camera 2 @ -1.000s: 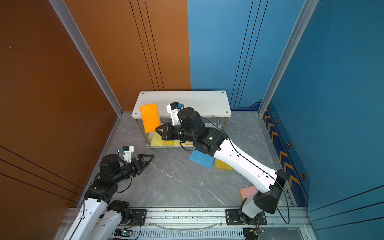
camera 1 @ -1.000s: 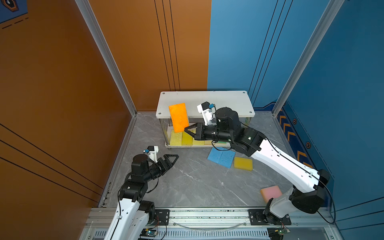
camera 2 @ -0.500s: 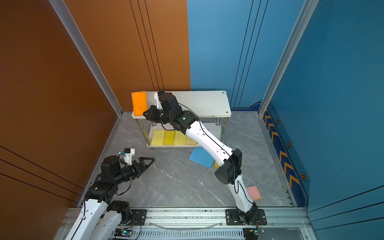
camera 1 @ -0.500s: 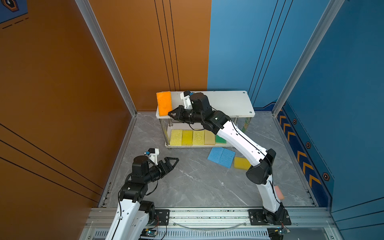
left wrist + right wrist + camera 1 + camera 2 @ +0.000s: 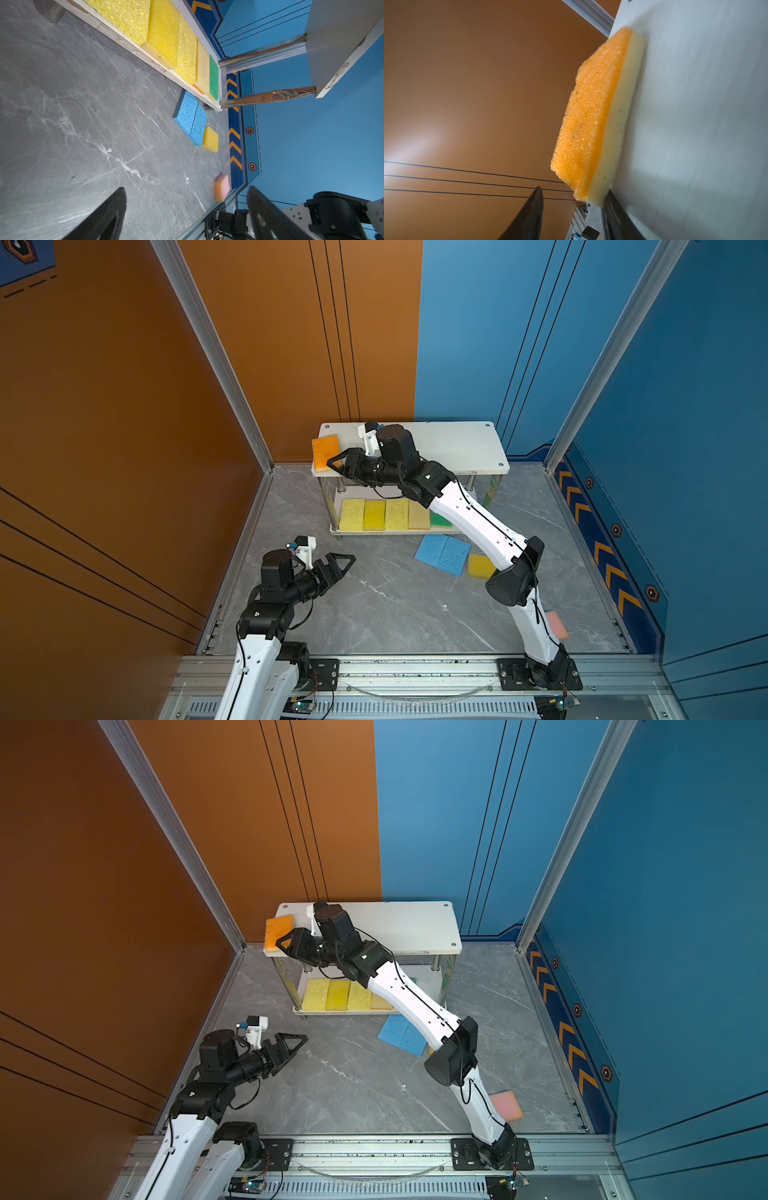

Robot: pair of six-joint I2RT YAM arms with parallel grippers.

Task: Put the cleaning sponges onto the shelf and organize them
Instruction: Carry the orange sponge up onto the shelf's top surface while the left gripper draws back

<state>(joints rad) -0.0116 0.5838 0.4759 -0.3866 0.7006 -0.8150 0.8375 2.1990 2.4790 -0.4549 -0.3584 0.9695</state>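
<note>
The orange sponge (image 5: 325, 452) (image 5: 591, 116) lies flat on the left end of the white shelf's top board (image 5: 457, 448), slightly over its edge. My right gripper (image 5: 337, 462) (image 5: 573, 193) is open at the sponge's near end, one finger beside its corner, the other clear. On the lower board sit three yellow sponges (image 5: 374, 514), a beige one (image 5: 418, 514) and a green-faced one (image 5: 440, 520). Two light blue sponges (image 5: 442, 553), a yellow one (image 5: 480, 566) and a pink one (image 5: 557, 624) lie on the floor. My left gripper (image 5: 345, 562) (image 5: 187, 189) hangs open and empty at the left.
The orange wall (image 5: 124, 427) stands close to the shelf's left end. The right arm's elbow (image 5: 513, 583) hangs over the floor beside the blue and yellow sponges. A metal rail (image 5: 415, 668) runs along the front edge.
My right gripper has carried the orange sponge up to the top board's left end, laid it flat and opened. The left gripper has barely moved.
</note>
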